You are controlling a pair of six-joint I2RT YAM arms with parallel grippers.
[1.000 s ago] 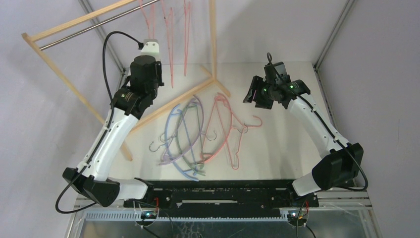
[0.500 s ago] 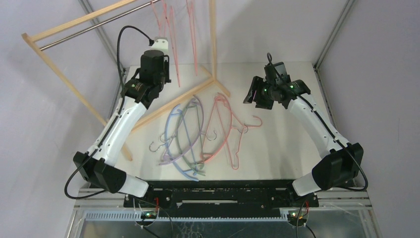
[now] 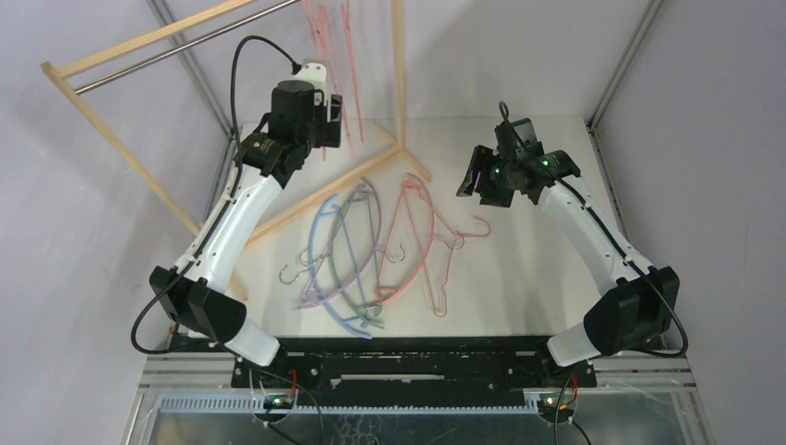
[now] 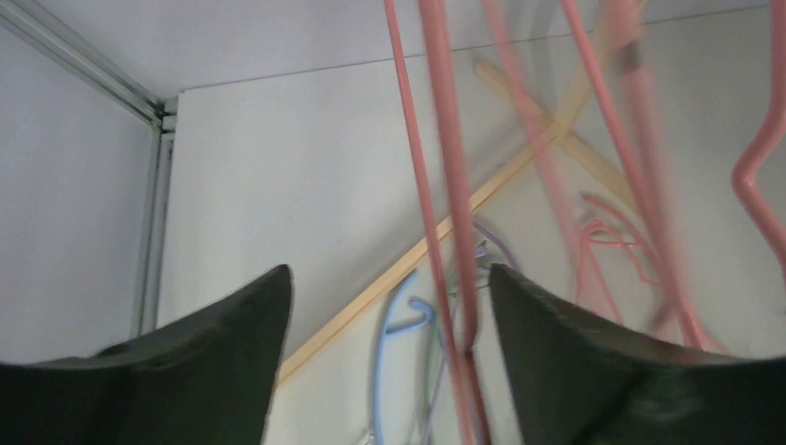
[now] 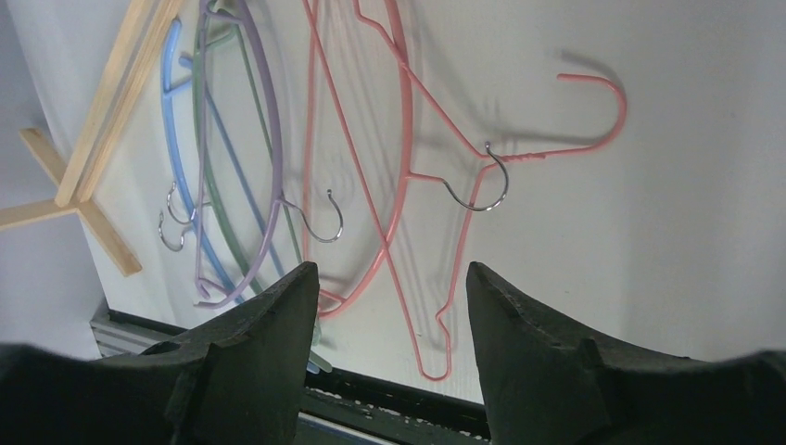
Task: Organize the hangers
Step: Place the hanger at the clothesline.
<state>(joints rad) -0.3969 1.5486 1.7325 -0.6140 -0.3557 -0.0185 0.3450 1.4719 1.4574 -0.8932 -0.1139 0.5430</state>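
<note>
Hangers in two groups. Thin pink wire hangers (image 3: 324, 23) hang from the metal rod (image 3: 185, 44) of the wooden rack (image 3: 399, 56) at the far left of the table (image 3: 528, 269), and they are blurred in both views that catch them. A heap of hangers (image 3: 361, 250) lies flat at mid-table, just near of the rack's wooden foot.

Left gripper (image 3: 332, 116): raised at the far left, level with the lower part of the hanging wires. Wrist view shows both dark fingers (image 4: 232, 362) spread wide, grip released. One hanging wire runs down through the gap, closer to the right-hand finger. Cannot tell whether it touches that finger. Nothing is clamped.

Right gripper (image 3: 477, 181): held above the table at the far right, just right of the heap and angled toward it. Its fingers (image 5: 259, 352) stand apart with nothing between them, clear of everything below.

Heap seen from the right wrist, left to right:
- blue hanger (image 5: 171, 111), green hanger (image 5: 199, 139) and lilac hanger (image 5: 269, 120), curved and overlapping, the metal hooks of the first two close together, the lilac one's apart to the right
- curved pink hanger (image 5: 405, 111), whose metal hook (image 5: 477, 190) lies across a neighbour
- that neighbour is a pink wire triangle (image 5: 593, 82), its hook pointing right, crossing the curved pink one
</note>
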